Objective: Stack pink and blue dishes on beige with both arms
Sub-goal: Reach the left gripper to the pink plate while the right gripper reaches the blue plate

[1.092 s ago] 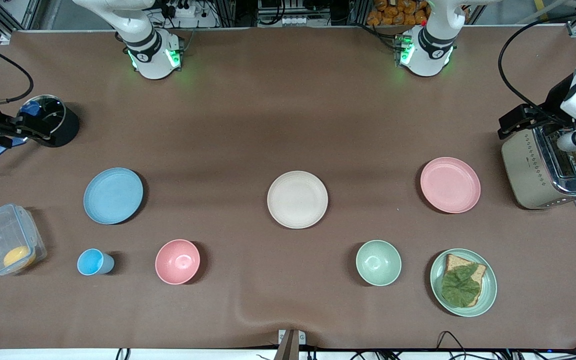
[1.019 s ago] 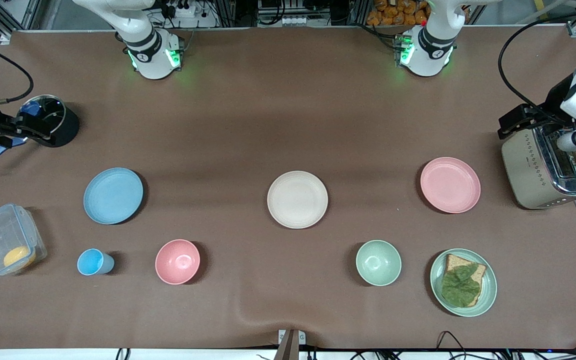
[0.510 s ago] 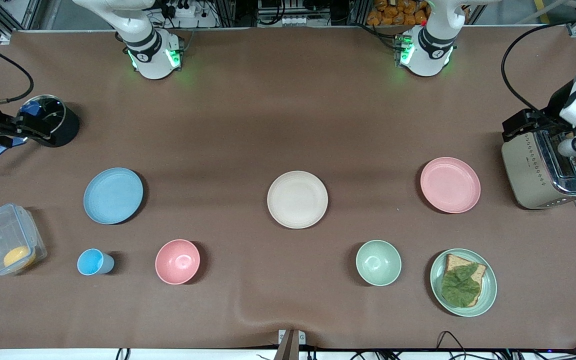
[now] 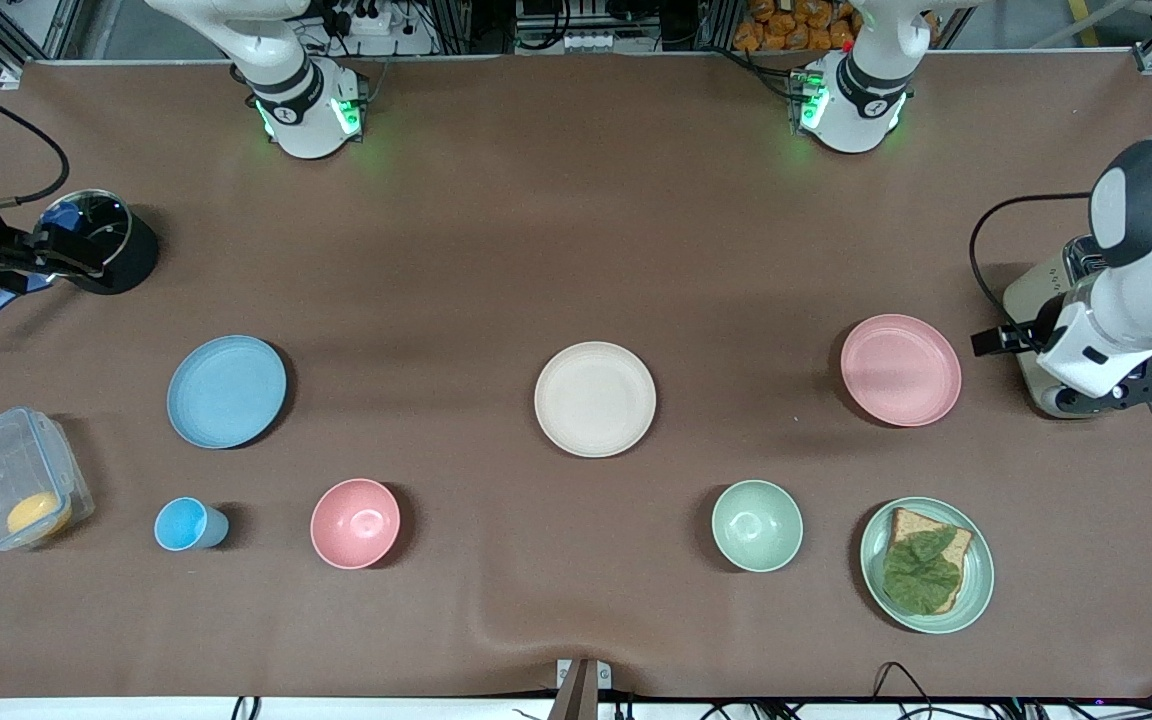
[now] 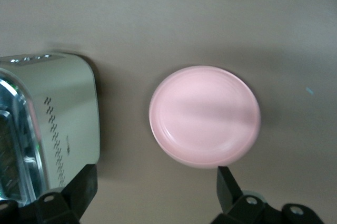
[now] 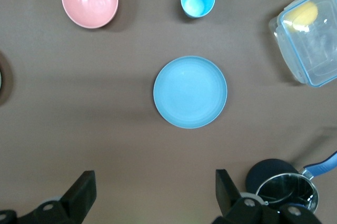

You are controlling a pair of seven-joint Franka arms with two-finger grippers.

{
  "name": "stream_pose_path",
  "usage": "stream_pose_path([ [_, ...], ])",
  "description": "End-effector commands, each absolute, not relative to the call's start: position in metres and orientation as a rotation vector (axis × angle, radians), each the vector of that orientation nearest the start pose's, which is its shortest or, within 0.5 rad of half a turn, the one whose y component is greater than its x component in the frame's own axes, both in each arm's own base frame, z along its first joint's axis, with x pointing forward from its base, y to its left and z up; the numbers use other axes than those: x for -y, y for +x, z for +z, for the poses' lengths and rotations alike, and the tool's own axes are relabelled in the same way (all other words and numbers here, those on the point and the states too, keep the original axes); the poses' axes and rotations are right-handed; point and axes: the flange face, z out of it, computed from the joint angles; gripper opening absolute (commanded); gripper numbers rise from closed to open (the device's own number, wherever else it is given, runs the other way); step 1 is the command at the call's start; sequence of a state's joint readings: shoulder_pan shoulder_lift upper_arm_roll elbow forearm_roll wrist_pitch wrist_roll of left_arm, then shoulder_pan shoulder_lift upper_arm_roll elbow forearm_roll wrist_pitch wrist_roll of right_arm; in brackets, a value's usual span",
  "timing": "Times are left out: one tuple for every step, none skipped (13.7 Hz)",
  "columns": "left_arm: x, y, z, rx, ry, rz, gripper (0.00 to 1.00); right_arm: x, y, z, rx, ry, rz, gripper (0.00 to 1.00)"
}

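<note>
Over at the left arm's end of the table, the left gripper hangs above the toaster, fingers spread wide and holding nothing, with the pink plate just beside it on the side toward the table's middle. From its wrist view that plate fills the centre of the scene, lying flat and bare on the brown table.

At the right arm's end, the right gripper is up over the black pot, fingers likewise spread and empty, and the blue plate lies near it, toward the front camera and a little toward the table's middle. The beige plate waits bare between the two, well apart from both grippers, so no stacking is done yet.

Now the risks. These plates are flat with low rims, so a finger has to slip under an edge; come down too steep and the plate may just skid across the cloth. The left gripper is working right next to the toaster, and a careless swing could clip it. And with both arms bound for the same beige plate, arriving together could mean a collision over the centre.
</note>
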State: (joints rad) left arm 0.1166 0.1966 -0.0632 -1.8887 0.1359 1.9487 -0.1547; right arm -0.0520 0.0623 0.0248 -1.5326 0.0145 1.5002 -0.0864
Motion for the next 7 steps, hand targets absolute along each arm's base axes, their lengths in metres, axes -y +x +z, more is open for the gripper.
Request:
stream_pose_path([
  [-0.060, 0.554, 0.350, 0.234, -3.015, 0.115, 1.00, 0.001, 0.562, 0.598, 0.132, -3.127, 0.177, 1.00],
  [-0.073, 0.547, 0.327, 0.269, -3.022, 0.111, 1.00, 0.001, 0.565, 0.592, 0.144, -3.124, 0.196, 1.00],
  [-0.086, 0.540, 0.310, 0.301, -3.026, 0.101, 1.00, 0.002, 0.568, 0.585, 0.142, -3.122, 0.215, 1.00],
  [-0.094, 0.534, 0.293, 0.325, -3.033, 0.072, 1.00, 0.003, 0.570, 0.578, 0.139, -3.119, 0.237, 1.00],
  [-0.095, 0.530, 0.278, 0.324, -3.041, 0.031, 1.00, 0.004, 0.576, 0.560, 0.139, -3.108, 0.305, 1.00],
  [-0.093, 0.526, 0.267, 0.319, -3.046, 0.016, 1.00, 0.007, 0.576, 0.553, 0.127, -3.101, 0.352, 1.00],
  [-0.093, 0.525, 0.261, 0.330, -3.047, 0.025, 1.00, 0.011, 0.577, 0.547, 0.112, -3.092, 0.382, 1.00],
])
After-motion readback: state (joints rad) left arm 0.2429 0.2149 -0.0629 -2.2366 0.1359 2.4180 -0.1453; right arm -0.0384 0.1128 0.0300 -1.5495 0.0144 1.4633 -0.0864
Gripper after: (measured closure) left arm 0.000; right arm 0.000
